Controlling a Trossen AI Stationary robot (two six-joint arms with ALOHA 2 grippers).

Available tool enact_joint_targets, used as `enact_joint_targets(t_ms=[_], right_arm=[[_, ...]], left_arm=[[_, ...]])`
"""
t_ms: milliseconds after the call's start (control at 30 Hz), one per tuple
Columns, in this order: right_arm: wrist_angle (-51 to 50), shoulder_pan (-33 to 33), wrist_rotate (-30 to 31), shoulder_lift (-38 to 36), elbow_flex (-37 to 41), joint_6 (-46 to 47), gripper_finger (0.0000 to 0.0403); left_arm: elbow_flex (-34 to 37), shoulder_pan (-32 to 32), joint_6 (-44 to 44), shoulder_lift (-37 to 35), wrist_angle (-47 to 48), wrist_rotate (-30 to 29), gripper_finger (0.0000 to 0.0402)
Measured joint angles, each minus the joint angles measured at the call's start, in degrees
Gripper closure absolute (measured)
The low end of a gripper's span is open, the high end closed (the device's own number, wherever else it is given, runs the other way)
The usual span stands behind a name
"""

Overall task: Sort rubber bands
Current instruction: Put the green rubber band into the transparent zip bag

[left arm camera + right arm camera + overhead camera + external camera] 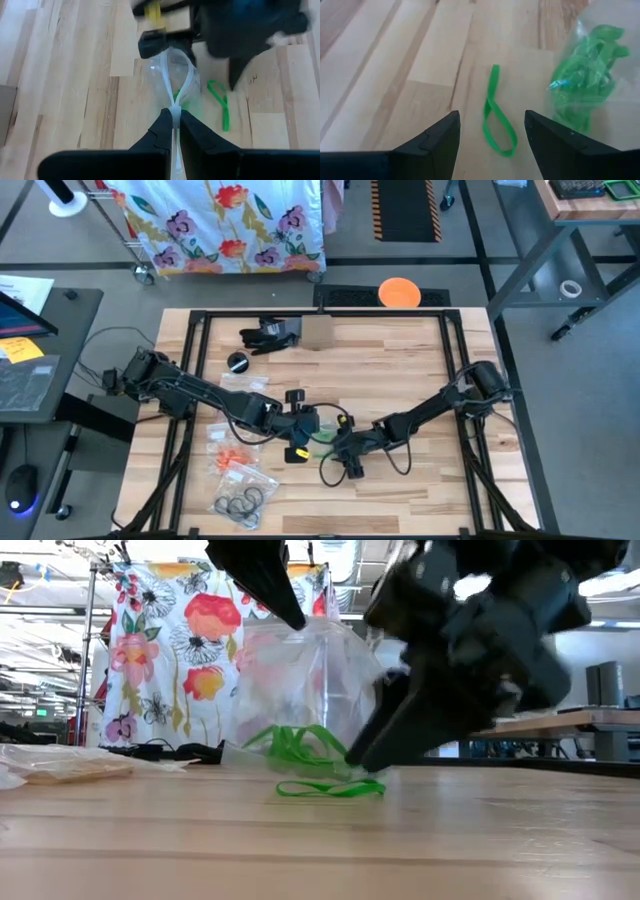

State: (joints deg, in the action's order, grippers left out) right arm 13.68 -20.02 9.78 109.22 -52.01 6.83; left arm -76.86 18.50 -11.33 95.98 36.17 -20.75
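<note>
Bare table (320, 850) fills the front of the low view, open boards right up to a loose green band (330, 788) lying flat. Just behind it the right gripper (491, 131) comes down at a slant, its jaws wide with nothing between them; in its wrist view the band lies twisted on the wood in the gap between the two fingers (436, 140), touching neither. Beside the band stands a clear bag (310, 680) with a bunch of green bands (295, 745) inside, its bottom resting on the table. The left gripper (172, 122) holds the bag's top edge, jaws pinched shut on the plastic so that the mouth bulges open beyond them.

From above, both grippers meet near the table's middle, slightly toward the near edge, the left arm (190, 390) reaching in from the left side and the right arm (440, 405) from the right. A black cable (335, 470) loops from the right arm just below them. Toward the near left corner lie two more bags, one with orange bands (232, 458) and one with dark bands (240, 502), well apart from the grippers. The near right quarter of the table is open wood. Farther back sit a black round object (238, 362), a black glove-like item (268, 335) and a brown box (316, 332) by the far edge. Beyond the edge an orange disc (399, 292) lies on the floor, and a flowered cloth (220, 225) hangs behind.
</note>
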Motion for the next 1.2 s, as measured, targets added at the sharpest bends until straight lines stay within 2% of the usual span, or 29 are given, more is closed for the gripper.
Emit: enact_joint_targets(t_ms=[133, 200, 267, 367, 433, 600, 867, 1000, 1200], right_arm=[[0.6, 0.6, -0.2, 3.3, -0.4, 3.1, 0.0204], [0.3, 0.2, -0.3, 4.0, -0.5, 4.9, 0.0225], [-0.8, -0.6, 1.0, 3.2, -0.5, 5.9, 0.0266], [-2.5, -1.4, 1.3, 1.0, -0.3, 5.6, 0.0361], [-4.6, -1.9, 0.6, -1.4, 0.1, 3.9, 0.0388], [-5.3, -3.4, 1.2, -8.9, -0.2, 2.5, 0.0397], [-13.6, -7.7, 14.7, -20.8, -0.2, 1.7, 0.0400], [-13.8, -7.1, 18.8, -23.1, -0.2, 1.7, 0.0401], [-13.0, -2.8, 18.8, -21.5, -0.2, 0.9, 0.0402]], left_arm=[[0.0, 0.0, -0.1, 0.0, 0.0, 0.0, 0.0393], [0.0, 0.0, -0.2, 0.0, 0.2, -0.1, 0.0393], [0.0, -0.1, -0.2, 0.0, 0.3, 0.0, 0.0393], [0.0, -0.1, -0.2, 0.0, 0.4, 0.0, 0.0393], [0.0, -0.1, -0.3, 0.0, 0.3, -0.1, 0.0393], [0.0, -0.1, -0.5, 0.0, 0.3, -0.1, 0.0393], [0.0, -0.1, -0.4, 0.0, 0.3, -0.1, 0.0393], [0.0, -0.1, -0.3, 0.0, -0.1, -0.1, 0.0393], [0.0, -0.1, -0.1, 0.0, -0.8, 0.3, 0.0393]])
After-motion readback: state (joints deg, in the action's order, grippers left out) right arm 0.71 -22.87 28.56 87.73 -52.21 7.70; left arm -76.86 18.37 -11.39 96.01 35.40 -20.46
